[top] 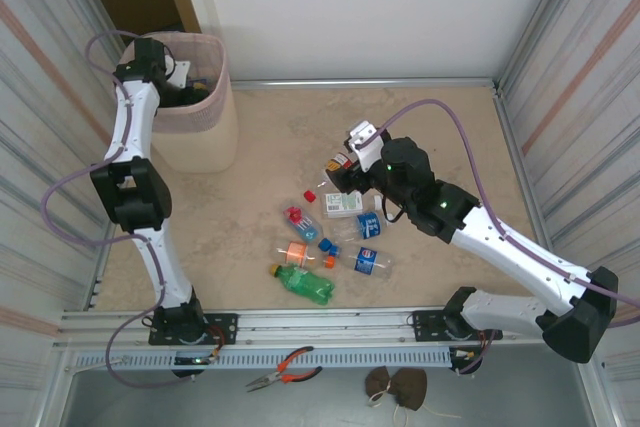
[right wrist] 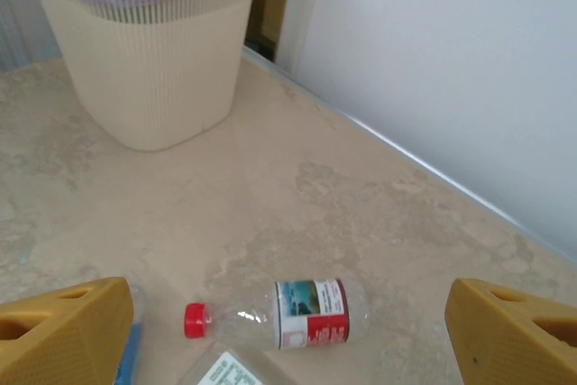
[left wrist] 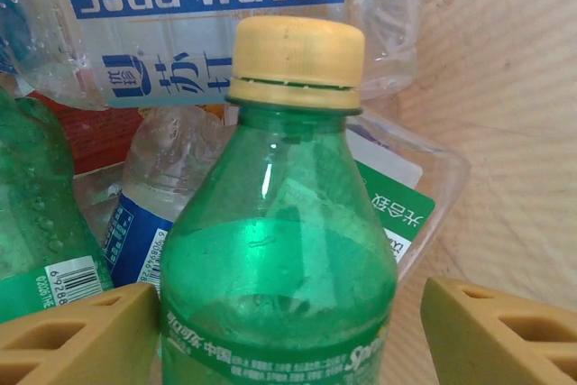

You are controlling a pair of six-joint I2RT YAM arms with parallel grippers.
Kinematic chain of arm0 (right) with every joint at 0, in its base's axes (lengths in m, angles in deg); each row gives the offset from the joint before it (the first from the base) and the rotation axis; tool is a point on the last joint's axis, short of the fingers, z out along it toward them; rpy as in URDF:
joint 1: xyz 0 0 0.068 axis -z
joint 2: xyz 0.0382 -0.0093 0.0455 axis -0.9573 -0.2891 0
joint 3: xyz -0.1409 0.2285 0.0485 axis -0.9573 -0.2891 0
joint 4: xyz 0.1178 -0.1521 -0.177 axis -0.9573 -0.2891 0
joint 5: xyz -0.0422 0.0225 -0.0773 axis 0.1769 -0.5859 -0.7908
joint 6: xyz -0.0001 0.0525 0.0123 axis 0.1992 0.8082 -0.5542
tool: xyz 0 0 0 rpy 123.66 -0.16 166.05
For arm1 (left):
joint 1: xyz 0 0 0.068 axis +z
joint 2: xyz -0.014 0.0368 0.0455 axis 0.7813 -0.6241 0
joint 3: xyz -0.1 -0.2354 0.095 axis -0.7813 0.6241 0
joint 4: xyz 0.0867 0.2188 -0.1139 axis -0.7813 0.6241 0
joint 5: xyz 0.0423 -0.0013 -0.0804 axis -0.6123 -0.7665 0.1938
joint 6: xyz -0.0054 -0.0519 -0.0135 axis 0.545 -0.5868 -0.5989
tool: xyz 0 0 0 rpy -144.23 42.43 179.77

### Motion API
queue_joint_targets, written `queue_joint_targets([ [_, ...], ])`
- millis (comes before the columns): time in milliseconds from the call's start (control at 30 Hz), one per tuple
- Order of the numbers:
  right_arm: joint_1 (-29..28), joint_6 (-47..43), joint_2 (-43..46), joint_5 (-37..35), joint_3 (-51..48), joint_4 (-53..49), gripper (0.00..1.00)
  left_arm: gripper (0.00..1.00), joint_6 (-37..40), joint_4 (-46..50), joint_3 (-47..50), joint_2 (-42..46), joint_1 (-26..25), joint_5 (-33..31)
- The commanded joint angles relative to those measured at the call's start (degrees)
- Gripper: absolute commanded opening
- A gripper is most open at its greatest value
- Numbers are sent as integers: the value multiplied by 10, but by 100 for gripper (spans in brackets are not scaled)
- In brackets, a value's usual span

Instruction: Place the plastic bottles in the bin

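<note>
The bin (top: 205, 132), beige with a pink liner, stands at the far left. My left gripper (top: 188, 87) reaches inside it. In the left wrist view a green bottle (left wrist: 279, 250) with a yellow cap stands between the fingers of my left gripper (left wrist: 288, 340), with a clear gap to the right finger (left wrist: 500, 331). Other bottles lie behind it, among them a soda water bottle (left wrist: 198, 6). My right gripper (top: 345, 175) hangs open over a clear red-capped bottle (right wrist: 306, 313) lying on the table. Several more plastic bottles lie mid-table, among them a green one (top: 305, 284).
Striped, curtain-like walls close in the table on both sides, and a white wall runs along the back. A rail (top: 330, 325) crosses the front edge. Orange-handled pliers (top: 285, 367) and a brown object (top: 395, 384) lie on the ledge below it. The bin (right wrist: 144, 51) stands far left of my right gripper.
</note>
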Motion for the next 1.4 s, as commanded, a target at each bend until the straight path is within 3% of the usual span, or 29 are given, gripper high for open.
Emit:
queue_joint_targets([
  [0, -3, 67, 8, -45, 14, -38, 89, 78, 6, 7, -2, 45, 1, 20],
  [333, 13, 249, -34, -115, 35, -106, 90, 79, 10, 2, -1, 109, 1, 76],
  [600, 63, 465, -164, -130, 122, -197, 89, 80, -3, -28, 18, 166, 1, 116],
  [800, 101, 578, -284, -101, 197, -257, 87, 80, -22, -61, 30, 208, 1, 151],
  [1000, 143, 655, -356, -3, 209, -219, 84, 80, -38, -93, 70, 260, 1, 177],
  [1367, 173, 714, -460, 116, 242, -173, 89, 81, -101, -171, 187, 359, 0, 242],
])
